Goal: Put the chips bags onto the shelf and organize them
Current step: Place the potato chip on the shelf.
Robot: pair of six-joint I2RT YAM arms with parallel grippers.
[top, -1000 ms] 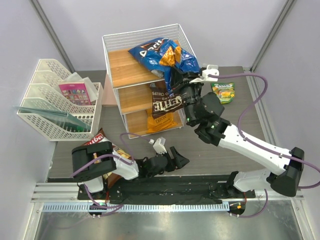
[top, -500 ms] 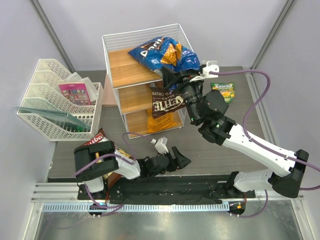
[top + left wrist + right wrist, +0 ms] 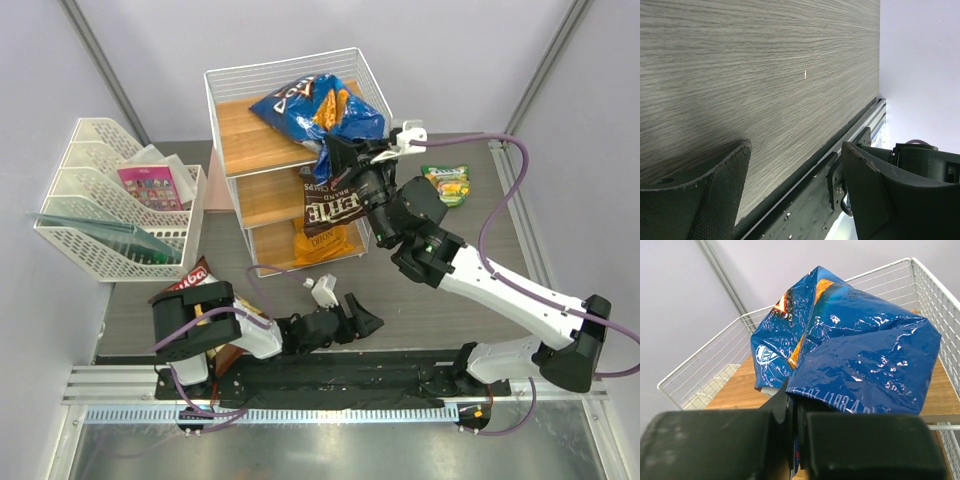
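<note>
So the right jaws are pinched shut on the edge of the blue Doritos bag (image 3: 855,350) lying on the top board of the shelf (image 3: 240,130), while the left jaws hang wide open over the desk (image 3: 740,75).

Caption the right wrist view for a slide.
Right gripper shut on the blue Doritos bag, lying on the top board of the shelf.

Shiny blue bag (image 3: 300,105), orange flashes
White-wire, light-brown-wood shelf (image 3: 245,135) — dark brown bag (image 3: 335,208), orange bag (image 3: 322,245), grey wood-grain bench (image 3: 420,315).

brown-white bag (image 3: 186,279) half hidden, under left arm (image 3: 186,326)
</note>
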